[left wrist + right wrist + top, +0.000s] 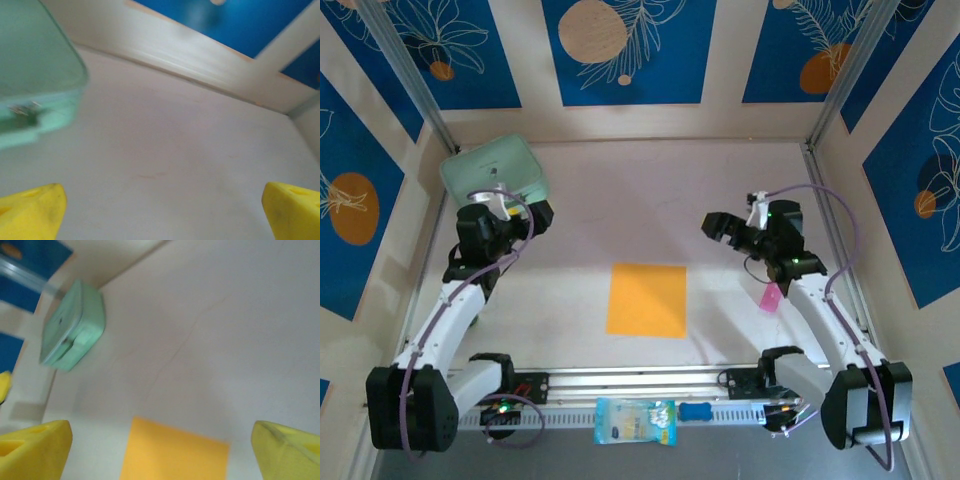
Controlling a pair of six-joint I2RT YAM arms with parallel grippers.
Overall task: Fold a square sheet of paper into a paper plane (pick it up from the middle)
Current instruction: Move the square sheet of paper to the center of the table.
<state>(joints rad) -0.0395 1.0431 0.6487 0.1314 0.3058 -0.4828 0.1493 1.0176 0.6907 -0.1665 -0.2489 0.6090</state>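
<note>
The square sheet of paper (647, 300) lies flat and unfolded, orange-yellow, on the pale table between the two arms. The paper plane is out of view. My left gripper (534, 214) hovers at the back left, well away from the sheet. In the left wrist view that gripper (162, 215) is open, its yellow fingertips (31, 212) far apart over bare table. My right gripper (716, 226) hangs to the right of the sheet and behind it, pointing left. Seen from the right wrist, this gripper (160, 452) is open to the right of the sheet (175, 455) and behind it, nothing between its fingers (33, 450).
A mint-green rounded case (492, 172) sits at the back left corner, right behind the left gripper, and shows as the case (35, 75) and the case (72, 325) in the wrist views. A pale blue packet (635, 420) lies on the front rail. Patterned walls (630, 50) close in the table.
</note>
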